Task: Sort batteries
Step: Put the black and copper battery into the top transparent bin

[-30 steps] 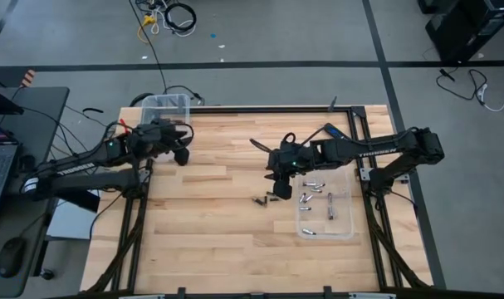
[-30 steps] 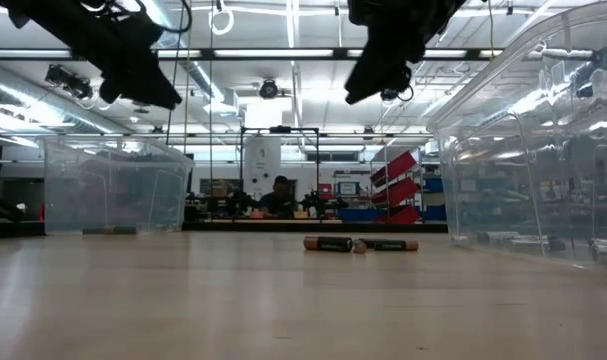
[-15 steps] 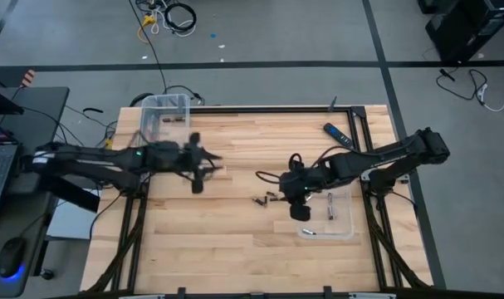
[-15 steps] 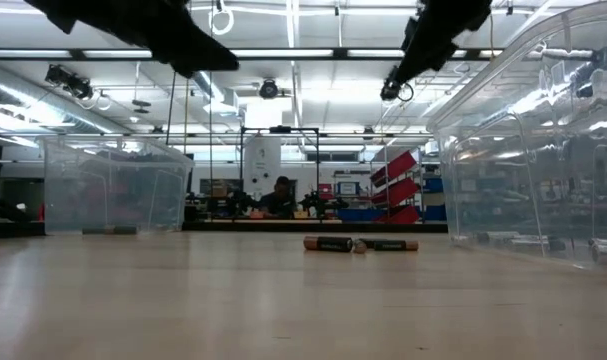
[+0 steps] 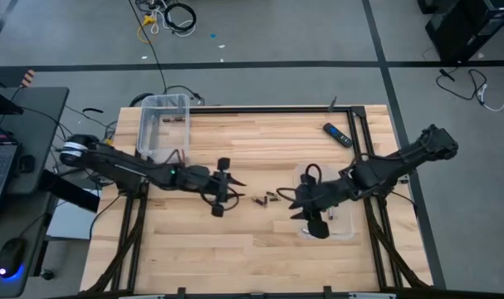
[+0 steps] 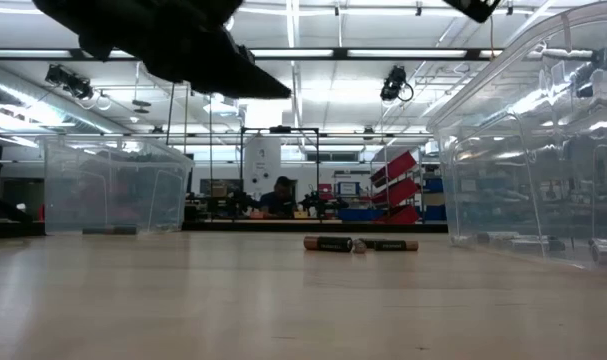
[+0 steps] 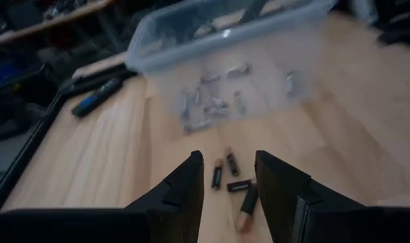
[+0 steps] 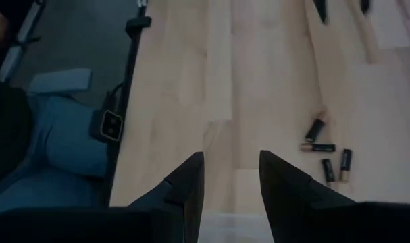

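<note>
pale wood table (image 5: pixel 193 224), small dark copper-tipped batteries (image 5: pixel 266 198) mid-board, left gripper (image 7: pixel 228 196) and right gripper (image 8: pixel 230 185) jaws spread, empty

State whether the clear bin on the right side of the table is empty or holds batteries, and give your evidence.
It holds batteries. Through the clear bin in the left wrist view, several silvery batteries lie on its floor.

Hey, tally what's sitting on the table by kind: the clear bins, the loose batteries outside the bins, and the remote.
Clear bins: 2
Loose batteries: 4
Remote: 1
Total: 7
</note>
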Action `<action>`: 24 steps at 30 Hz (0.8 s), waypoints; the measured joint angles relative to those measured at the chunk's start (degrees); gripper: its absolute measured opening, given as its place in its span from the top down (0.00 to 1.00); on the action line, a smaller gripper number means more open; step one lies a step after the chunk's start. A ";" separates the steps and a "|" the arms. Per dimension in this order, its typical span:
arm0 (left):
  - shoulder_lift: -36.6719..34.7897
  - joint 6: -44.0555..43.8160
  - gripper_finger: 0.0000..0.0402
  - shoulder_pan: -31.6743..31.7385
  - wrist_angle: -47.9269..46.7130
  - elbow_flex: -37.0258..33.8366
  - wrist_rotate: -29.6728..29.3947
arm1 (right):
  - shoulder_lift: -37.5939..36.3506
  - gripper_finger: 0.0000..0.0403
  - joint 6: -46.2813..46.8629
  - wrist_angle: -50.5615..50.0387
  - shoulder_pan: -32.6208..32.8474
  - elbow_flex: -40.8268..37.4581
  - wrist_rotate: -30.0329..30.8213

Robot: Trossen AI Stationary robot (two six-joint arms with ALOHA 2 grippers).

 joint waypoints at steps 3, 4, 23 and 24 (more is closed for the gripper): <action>5.52 -1.56 0.67 -0.69 -0.11 3.01 -2.97 | 0.02 0.68 1.25 0.03 2.44 0.00 1.68; 7.41 -1.70 0.67 -0.83 -0.09 4.26 -3.01 | 0.02 0.68 1.49 0.03 3.13 0.00 2.19; 26.80 3.29 0.67 0.14 2.91 8.55 1.18 | 0.10 0.68 4.04 0.23 10.18 0.00 7.95; 27.06 3.42 0.67 0.31 3.14 8.55 1.36 | 0.10 0.68 3.87 0.35 10.18 0.00 7.51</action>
